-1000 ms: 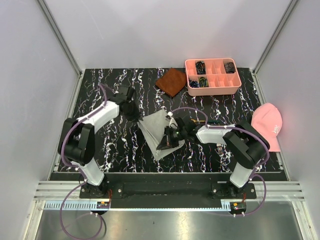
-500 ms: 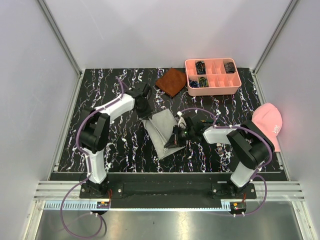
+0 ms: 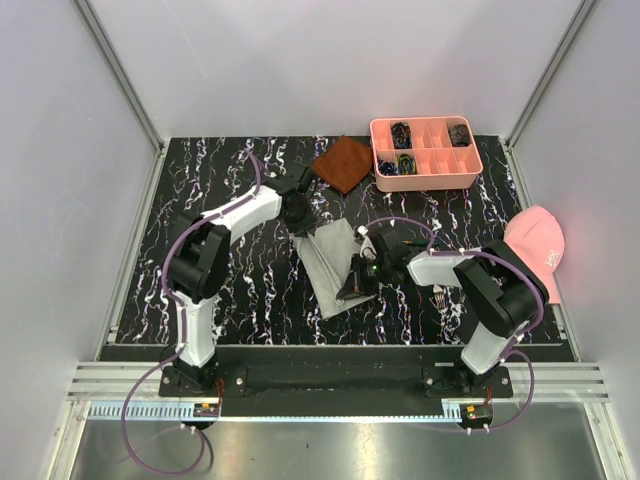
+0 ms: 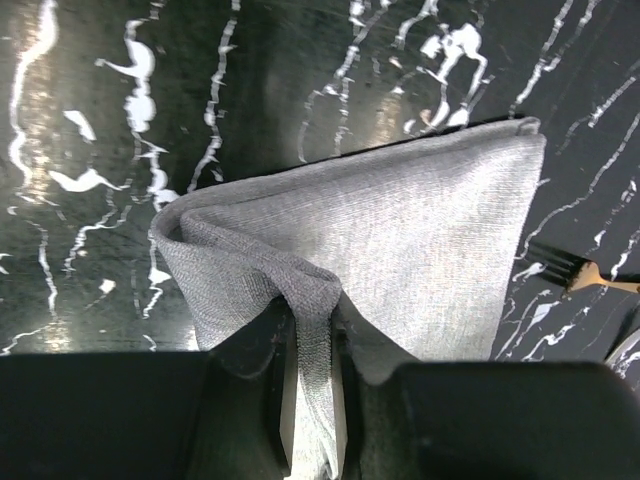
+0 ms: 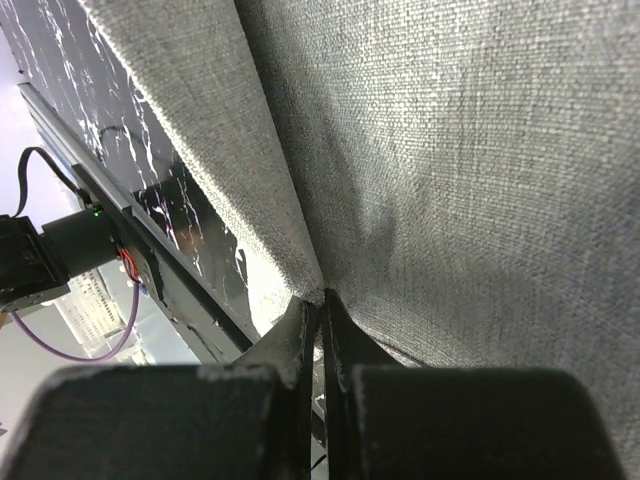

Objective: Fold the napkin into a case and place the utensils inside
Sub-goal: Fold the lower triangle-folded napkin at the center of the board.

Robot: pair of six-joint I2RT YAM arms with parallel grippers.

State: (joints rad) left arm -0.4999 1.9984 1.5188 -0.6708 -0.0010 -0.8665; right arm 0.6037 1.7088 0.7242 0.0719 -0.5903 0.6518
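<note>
The light grey napkin (image 3: 328,268) lies folded into a narrow slanted shape at mid-table. My left gripper (image 3: 300,218) is at its far corner. In the left wrist view a raised fold of the napkin (image 4: 400,230) runs between the jaws of the left gripper (image 4: 313,335), which pinch it. My right gripper (image 3: 356,285) is at the napkin's near right edge. In the right wrist view the right gripper (image 5: 322,300) is shut on the edge of the napkin (image 5: 450,150). A dark utensil with a gold handle (image 4: 568,270) lies just right of the cloth. A silver fork (image 3: 440,297) shows under the right arm.
A pink compartment tray (image 3: 425,178) holding small dark items stands at the back right. A rust-brown cloth (image 3: 342,163) lies to its left. A pink cap (image 3: 535,250) rests at the table's right edge.
My left arm has swung right and toward the back centre with the napkin corner, drawing the cloth into a narrower shape. The right gripper has shifted slightly right, staying shut on the napkin's edge.
</note>
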